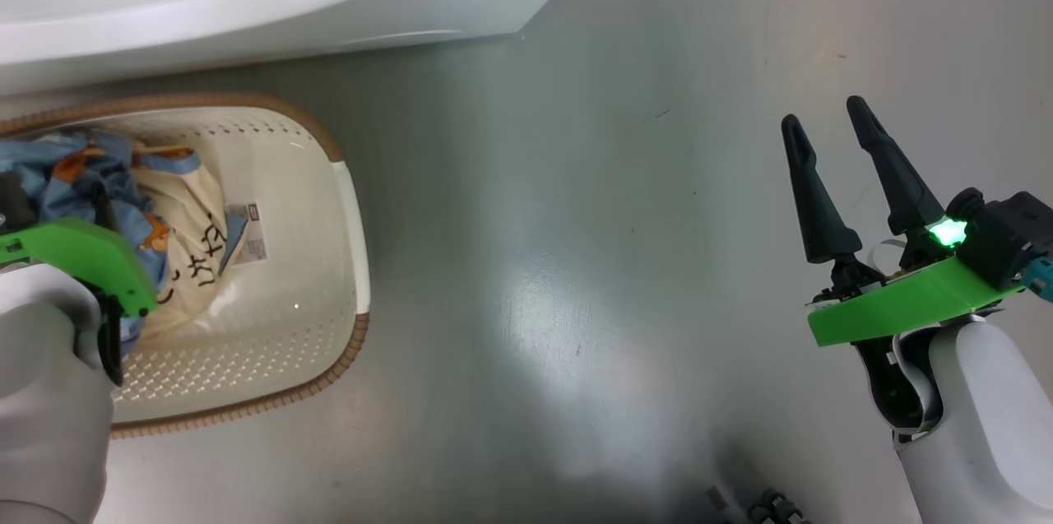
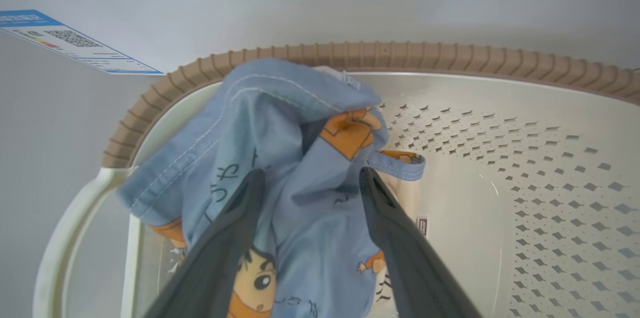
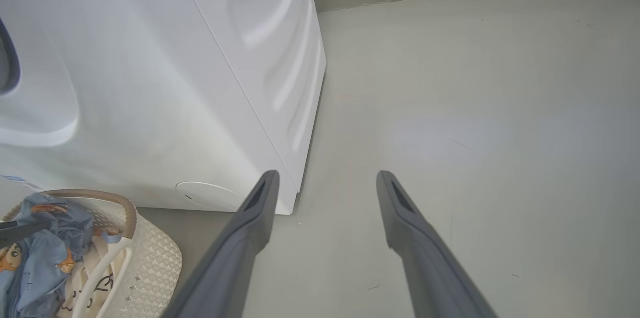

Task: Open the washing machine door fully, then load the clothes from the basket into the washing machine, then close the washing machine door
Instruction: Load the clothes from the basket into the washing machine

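L gripper is down in the basket at the left. Its fingers are spread wide & straddle the blue garment, w/ a bunched fold of cloth standing betw. them. The jaws aren't pinched on it, so no clamp. R gripper hangs at near right over bare floor, well apart from everything else. Its fingers are wide apart too, nothing betw. them, & a green light glows at its base.

Washer: big white box on the far side. Its front faces the basket, & the R wrist view shows a side panel w/ pressed ribs. There's a dark curved edge at the front's far left, but can't tell if that's door or opening.

Floor: grey, glossy, w/ a glare patch near the middle.

Basket: upright on the floor just in front of the washer, left of scene. It's cream w/ perforated walls, a brown ribbed rim & a pale handle on its right side.

Clothes are both inside the basket, heaped toward its left half. Blue garment, w/ orange cartoon prints, sits on top & rises about to rim height. Cream garment, w/ black lettering, lies lower, just right of the blue one, on the basket floor.

Small stuff:
- Round white cap, low on the washer front near its right corner.
- Blue-edged label, low on the washer front, just beyond the basket's far rim.
- Sticker, on the basket floor, just right of the cream garment.
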Available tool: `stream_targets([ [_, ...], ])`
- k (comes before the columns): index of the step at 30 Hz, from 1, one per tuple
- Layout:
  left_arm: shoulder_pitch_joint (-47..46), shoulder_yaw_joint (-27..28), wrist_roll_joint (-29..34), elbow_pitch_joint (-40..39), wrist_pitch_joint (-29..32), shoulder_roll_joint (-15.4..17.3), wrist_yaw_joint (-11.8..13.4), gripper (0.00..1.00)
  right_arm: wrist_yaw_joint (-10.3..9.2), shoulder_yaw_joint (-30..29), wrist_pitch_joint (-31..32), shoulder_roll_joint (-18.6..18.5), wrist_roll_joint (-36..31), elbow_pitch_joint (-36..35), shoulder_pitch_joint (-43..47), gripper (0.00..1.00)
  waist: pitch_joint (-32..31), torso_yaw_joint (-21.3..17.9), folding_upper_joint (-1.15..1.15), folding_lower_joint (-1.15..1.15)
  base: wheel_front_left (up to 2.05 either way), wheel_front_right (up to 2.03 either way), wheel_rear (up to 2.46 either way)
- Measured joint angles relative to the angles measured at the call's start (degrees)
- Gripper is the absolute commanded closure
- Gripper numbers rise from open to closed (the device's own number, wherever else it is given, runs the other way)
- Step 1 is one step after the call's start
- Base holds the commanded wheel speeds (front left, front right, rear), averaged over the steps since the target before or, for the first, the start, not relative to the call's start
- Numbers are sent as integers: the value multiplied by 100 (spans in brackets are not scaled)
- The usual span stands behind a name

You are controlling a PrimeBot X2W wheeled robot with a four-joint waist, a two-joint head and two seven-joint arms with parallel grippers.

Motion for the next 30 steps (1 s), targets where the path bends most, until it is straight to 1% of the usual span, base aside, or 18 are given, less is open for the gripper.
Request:
stream_targets([
  [5,-1,-38,-9,0,141,74,5,0,0,34,0,2,-16,-7,-2,0,39,-15,0,0,0,0,0],
  [6,-1,-42,-16,0,154,84,5,24,0,46,0,2,-16,-8,-2,0,37,-17,0,0,0,0,0],
  [7,-1,-47,-40,0,171,94,7,72,0,57,0,2,-16,-8,-2,0,35,-19,0,0,0,0,0],
  [8,-1,-53,-64,0,211,105,7,100,0,70,0,2,-16,-8,-2,0,31,-21,0,0,0,0,0],
  [15,4,-68,-138,0,244,89,5,100,0,118,0,-16,-36,-5,-2,0,-75,8,0,0,0,0,0],
  [19,26,-48,-232,2,108,-5,-18,100,0,113,0,-36,-77,2,-1,0,-191,57,0,0,0,0,0],
  [21,53,-43,-268,2,13,-71,-77,100,0,109,0,-38,-77,14,1,0,-268,84,0,0,0,0,0],
  [23,146,-29,-305,1,-110,-126,-79,100,0,100,0,-43,-77,35,5,0,-358,114,0,0,0,0,0],
  [25,253,-25,-311,4,-207,-170,-159,100,0,73,0,-47,-77,58,18,0,-459,147,0,0,0,0,0],
  [30,495,53,-363,-62,-310,-312,-280,100,0,-1,0,-77,-76,126,74,0,-762,236,0,0,0,0,0],
])
